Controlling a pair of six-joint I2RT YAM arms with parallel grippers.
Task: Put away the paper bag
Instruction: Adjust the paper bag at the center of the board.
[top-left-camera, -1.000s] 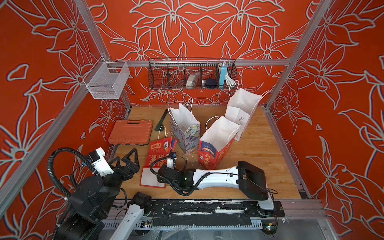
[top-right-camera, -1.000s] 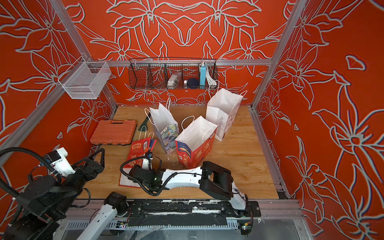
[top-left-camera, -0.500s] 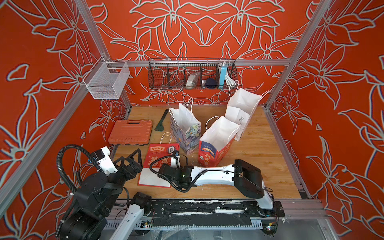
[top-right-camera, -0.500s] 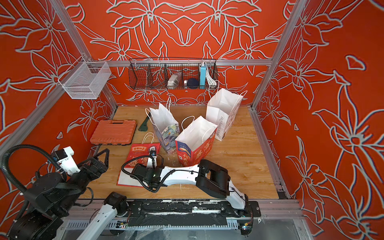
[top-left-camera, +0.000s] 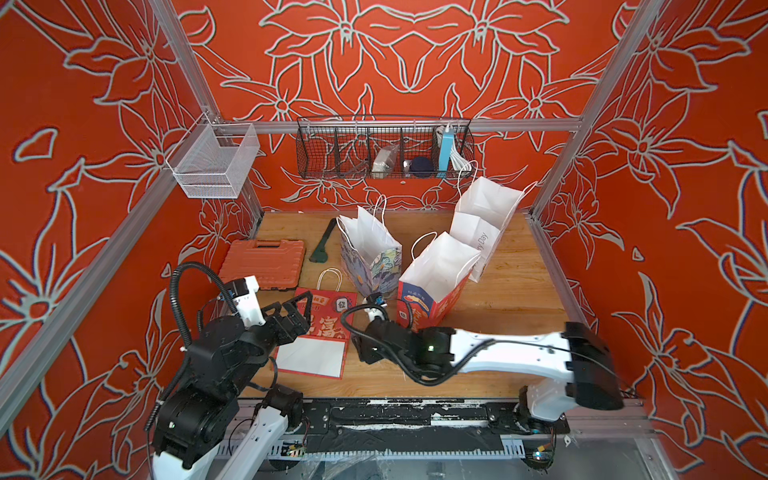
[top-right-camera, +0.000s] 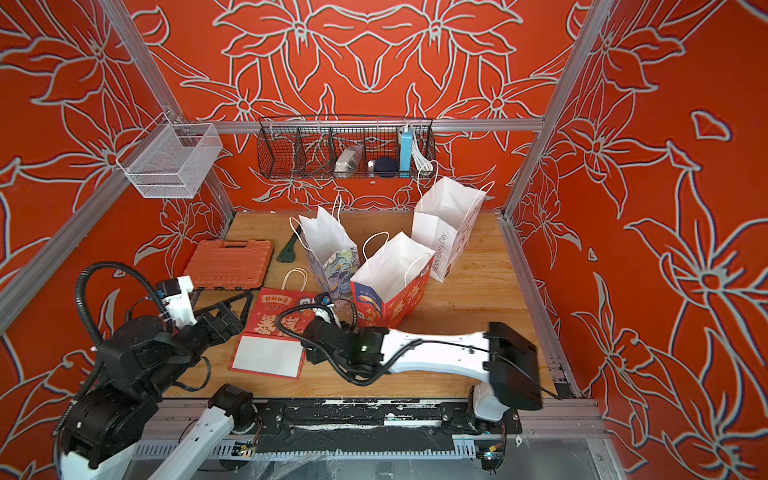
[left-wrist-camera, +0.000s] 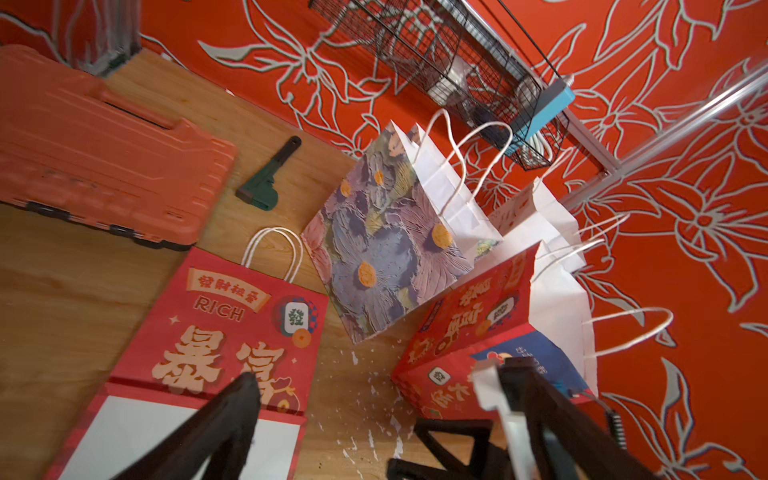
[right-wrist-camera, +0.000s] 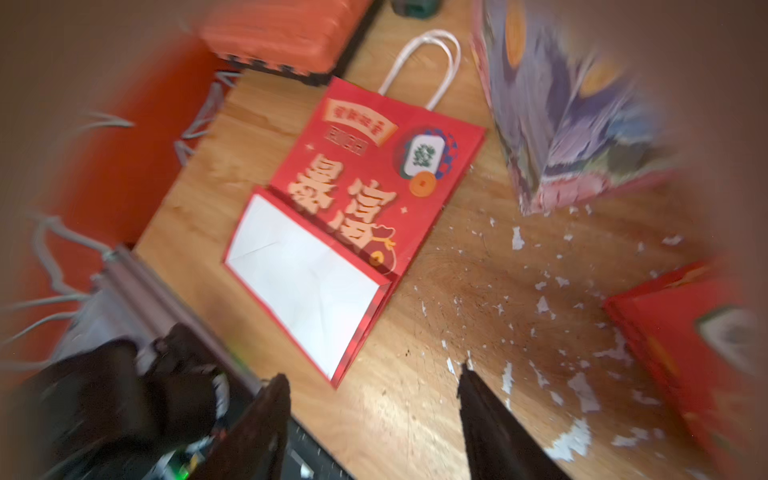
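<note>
Top views, bag: The bag (top-left-camera: 322, 332) lies folded flat on the table (top-left-camera: 498, 291), near its front edge, just in front of the toolbox (top-left-camera: 266, 264) and beside the standing bags (top-left-camera: 432, 274).
Top views, axis: The long axis runs front to back, slightly skewed. The handles (top-left-camera: 330, 278) point to the back wall and the white folded base (top-left-camera: 311, 357) to the robot.
Top views, grippers: The left gripper (top-left-camera: 297, 309) hangs over the bag's left edge. The right gripper (top-left-camera: 361, 347) sits just off its right corner.
Left wrist, grip: The fingers (left-wrist-camera: 232, 415) are spread wide above the bag's printed face (left-wrist-camera: 216, 332), with nothing between them.
Right wrist, grip: The view is blurred. The jaws stand apart and empty over bare wood, with the bag (right-wrist-camera: 353, 199) ahead and untouched.
Progress: Flattening looks finished, though neither gripper has hold of the bag. Lifting and stowing it remain, and the pictures do not show where it goes.
</note>
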